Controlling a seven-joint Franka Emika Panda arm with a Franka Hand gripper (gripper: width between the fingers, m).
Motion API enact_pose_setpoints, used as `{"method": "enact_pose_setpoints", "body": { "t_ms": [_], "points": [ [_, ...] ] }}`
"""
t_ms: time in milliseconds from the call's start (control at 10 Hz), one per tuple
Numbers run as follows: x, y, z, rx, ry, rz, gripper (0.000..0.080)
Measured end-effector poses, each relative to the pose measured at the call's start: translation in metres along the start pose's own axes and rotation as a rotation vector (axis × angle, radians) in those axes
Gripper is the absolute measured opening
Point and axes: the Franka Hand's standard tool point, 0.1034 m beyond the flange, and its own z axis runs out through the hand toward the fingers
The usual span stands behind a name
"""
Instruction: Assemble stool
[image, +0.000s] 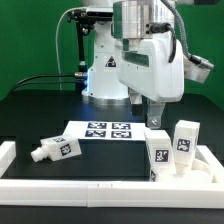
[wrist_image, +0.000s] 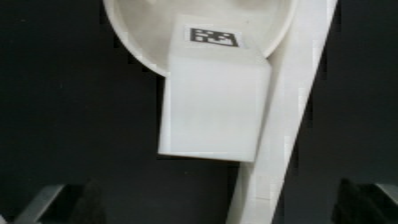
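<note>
In the wrist view the round white seat (wrist_image: 178, 25) lies beyond my gripper (wrist_image: 205, 212). A chunky white leg (wrist_image: 214, 105) stands upright on the seat; I cannot tell whether they are joined. My dark fingertips (wrist_image: 45, 205) stand far apart, so the gripper is open and holds nothing. In the exterior view the gripper (image: 157, 122) hangs above two upright tagged legs (image: 158, 155) (image: 185, 140) at the right. A third leg (image: 55, 150) lies on its side at the left. I can make out part of the seat in the exterior view.
The marker board (image: 108, 130) lies flat in front of the robot's base. A long white frame rail (image: 90, 187) runs along the front, with side rails at both ends. One rail (wrist_image: 285, 140) crosses the wrist view beside the leg and passes between my fingers.
</note>
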Motion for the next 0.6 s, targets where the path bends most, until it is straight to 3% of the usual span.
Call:
{"method": "enact_pose_setpoints", "body": {
  "t_ms": [300,600],
  "points": [
    [0.017,0.012,0.003,0.009,0.004,-0.107,0.0649],
    [0.055,0.051,0.006,-0.016,-0.002,-0.336,0.0649]
  ]
}}
